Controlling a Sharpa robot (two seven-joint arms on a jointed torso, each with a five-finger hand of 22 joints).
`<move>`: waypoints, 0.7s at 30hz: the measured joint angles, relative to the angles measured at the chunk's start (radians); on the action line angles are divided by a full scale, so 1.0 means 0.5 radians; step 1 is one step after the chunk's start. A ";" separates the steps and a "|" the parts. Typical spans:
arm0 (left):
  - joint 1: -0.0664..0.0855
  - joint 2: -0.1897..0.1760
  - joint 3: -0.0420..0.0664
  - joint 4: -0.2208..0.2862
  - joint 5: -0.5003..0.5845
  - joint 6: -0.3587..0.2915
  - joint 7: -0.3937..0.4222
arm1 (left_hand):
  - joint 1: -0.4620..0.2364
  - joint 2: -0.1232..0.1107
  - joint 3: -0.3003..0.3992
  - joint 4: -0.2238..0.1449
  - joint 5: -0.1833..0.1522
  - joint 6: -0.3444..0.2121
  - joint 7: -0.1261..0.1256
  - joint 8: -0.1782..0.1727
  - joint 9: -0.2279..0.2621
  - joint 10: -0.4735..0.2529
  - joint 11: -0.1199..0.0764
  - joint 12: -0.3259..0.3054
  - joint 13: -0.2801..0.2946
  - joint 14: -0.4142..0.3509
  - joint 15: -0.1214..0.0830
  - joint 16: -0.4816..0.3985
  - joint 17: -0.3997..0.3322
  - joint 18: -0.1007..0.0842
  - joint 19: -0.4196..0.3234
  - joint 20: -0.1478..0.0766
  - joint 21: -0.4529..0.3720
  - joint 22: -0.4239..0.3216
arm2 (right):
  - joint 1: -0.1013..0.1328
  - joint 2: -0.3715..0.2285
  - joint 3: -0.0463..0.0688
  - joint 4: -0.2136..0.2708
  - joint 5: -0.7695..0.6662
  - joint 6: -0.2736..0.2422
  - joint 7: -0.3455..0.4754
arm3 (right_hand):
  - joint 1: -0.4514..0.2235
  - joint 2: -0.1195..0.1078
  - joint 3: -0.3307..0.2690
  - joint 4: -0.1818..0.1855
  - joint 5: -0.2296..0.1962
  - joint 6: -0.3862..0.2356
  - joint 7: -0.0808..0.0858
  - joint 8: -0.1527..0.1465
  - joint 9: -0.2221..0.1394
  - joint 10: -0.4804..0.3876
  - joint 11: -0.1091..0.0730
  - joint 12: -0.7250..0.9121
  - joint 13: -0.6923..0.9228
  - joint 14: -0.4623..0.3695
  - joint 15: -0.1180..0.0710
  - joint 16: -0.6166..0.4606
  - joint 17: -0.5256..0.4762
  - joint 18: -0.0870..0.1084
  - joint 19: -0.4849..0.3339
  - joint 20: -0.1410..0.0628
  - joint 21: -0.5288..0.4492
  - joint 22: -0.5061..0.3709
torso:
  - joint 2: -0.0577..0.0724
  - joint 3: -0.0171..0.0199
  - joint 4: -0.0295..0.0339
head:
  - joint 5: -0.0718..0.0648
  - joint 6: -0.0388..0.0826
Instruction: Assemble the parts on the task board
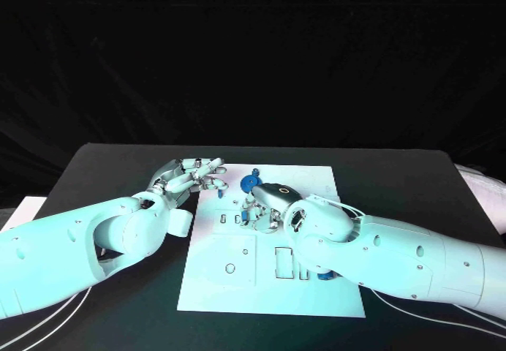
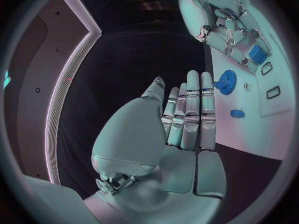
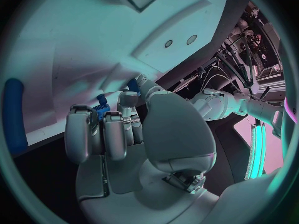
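The white task board [image 1: 269,289] lies in the middle of the table. My right hand [image 1: 266,208] hovers over the board's upper half, its fingers curled round a small blue part [image 3: 102,106]. A blue gear [image 1: 251,181] stands near the board's far edge, just beyond that hand. My left hand [image 1: 190,175] hovers at the board's far left corner, fingers stretched out and holding nothing. From the left wrist, the gear [image 2: 227,79] and a small blue piece [image 2: 237,113] lie just past the left fingertips [image 2: 193,82]. A blue block [image 2: 256,54] sits by the right hand [image 2: 218,25].
A blue cylinder [image 1: 324,276] lies on the board beside its slots, half under my right forearm; it is also at the rim of the right wrist view [image 3: 14,114]. Empty slots [image 1: 283,262] mark the board's near half. Black table [image 1: 116,168] surrounds the board.
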 measured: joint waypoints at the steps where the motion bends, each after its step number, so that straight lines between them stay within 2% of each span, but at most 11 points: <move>1: 0.000 0.000 0.000 0.000 0.000 0.000 0.000 | 0.000 0.000 0.000 0.000 0.000 0.000 0.000 0.000 0.000 0.000 0.000 -0.001 0.000 0.000 0.000 0.000 0.001 0.000 0.000 0.000 0.000 0.000 | -0.001 0.000 -0.001 0.000 -0.001 -0.004 -0.001 | -0.006 -0.006 -0.008 0.008 0.000 -0.005 0.005 0.000 0.000 -0.009 0.001 -0.011 -0.007 0.000 0.000 -0.001 0.000 0.000 0.000 0.000 0.000 0.000 | 0.000 0.0002 0.000 | 0.000 0.000; 3: 0.000 0.000 0.000 0.000 0.000 0.001 -0.001 | 0.000 0.000 0.000 0.000 0.000 0.000 0.000 0.000 0.000 0.000 0.000 -0.001 0.000 0.000 0.000 0.000 0.001 0.000 0.000 0.000 0.000 0.000 | -0.003 -0.001 -0.003 0.003 -0.002 -0.014 -0.002 | -0.014 -0.014 -0.027 0.027 0.000 -0.031 0.008 0.001 -0.001 -0.033 0.004 -0.044 -0.032 0.007 0.007 -0.011 0.000 0.000 -0.001 0.014 0.000 -0.003 | 0.000 0.0002 0.000 | -0.001 0.000; 11: 0.000 0.001 0.000 -0.002 0.000 0.002 -0.002 | 0.000 0.000 0.000 0.000 0.000 0.000 0.000 0.000 0.000 0.000 0.000 -0.001 0.000 0.000 0.000 0.000 0.001 0.000 0.000 0.000 0.000 0.000 | -0.020 -0.023 -0.010 0.037 -0.002 -0.081 -0.006 | -0.012 -0.051 -0.130 0.130 0.000 -0.073 0.023 0.002 -0.002 -0.057 0.015 -0.059 -0.064 0.000 0.015 -0.012 0.000 0.000 0.000 0.015 0.000 -0.004 | 0.000 0.0006 0.001 | -0.003 0.001; 14: 0.000 0.003 0.000 -0.005 0.001 0.003 -0.004 | 0.000 0.000 0.000 0.000 0.000 0.000 0.000 0.000 0.000 0.000 0.000 -0.001 0.000 0.000 0.000 0.000 0.001 0.000 0.000 0.000 0.000 0.000 | -0.028 -0.046 -0.011 0.067 -0.002 -0.146 -0.006 | -0.011 -0.052 -0.165 0.159 0.000 -0.075 0.024 0.002 -0.002 -0.057 0.015 -0.059 -0.061 0.000 0.015 -0.012 0.000 0.000 0.000 0.015 0.000 -0.004 | 0.000 0.0008 0.001 | -0.003 0.001; 16: 0.000 0.004 0.000 -0.008 0.001 0.003 -0.007 | 0.000 0.000 0.000 0.000 0.000 0.000 0.000 0.000 0.000 0.000 0.000 -0.001 0.000 0.000 0.000 0.000 0.004 0.000 0.000 0.000 0.000 0.000 | -0.031 -0.062 -0.010 0.094 -0.001 -0.200 0.000 | 0.006 -0.069 -0.192 0.180 0.009 -0.075 0.024 0.002 -0.002 -0.057 0.015 -0.055 -0.061 0.000 0.015 -0.020 0.000 0.000 0.000 0.015 -0.003 -0.004 | 0.000 0.0017 0.000 | -0.003 0.003; 18: 0.000 0.005 0.000 -0.015 -0.003 0.002 -0.015 | 0.000 0.000 -0.010 -0.010 0.000 0.000 0.000 -0.008 0.000 0.002 -0.002 -0.001 0.002 0.035 -0.013 0.018 0.032 0.000 0.017 -0.008 0.008 0.005 | -0.033 -0.088 -0.002 0.131 0.001 -0.266 0.019 | 0.016 -0.079 -0.231 0.207 0.013 -0.083 0.019 0.002 -0.002 -0.061 0.019 -0.050 -0.067 0.000 0.015 -0.023 -0.001 0.000 -0.007 0.022 -0.009 -0.009 | -0.001 0.0017 0.000 | -0.003 0.005; 21: 0.000 0.006 0.000 -0.022 -0.024 -0.001 -0.038 | 0.000 0.000 -0.011 -0.011 0.000 0.000 0.000 -0.013 0.000 0.077 -0.024 0.017 0.019 0.134 -0.038 0.097 0.088 0.000 0.090 -0.030 0.061 0.030 | -0.030 -0.139 0.013 0.176 0.017 -0.325 0.075 | 0.036 -0.085 -0.293 0.244 0.013 -0.120 0.030 0.002 -0.004 -0.072 0.030 -0.050 -0.076 0.007 0.024 -0.027 -0.001 0.000 -0.010 0.025 -0.013 -0.017 | -0.002 0.0023 -0.001 | -0.002 0.007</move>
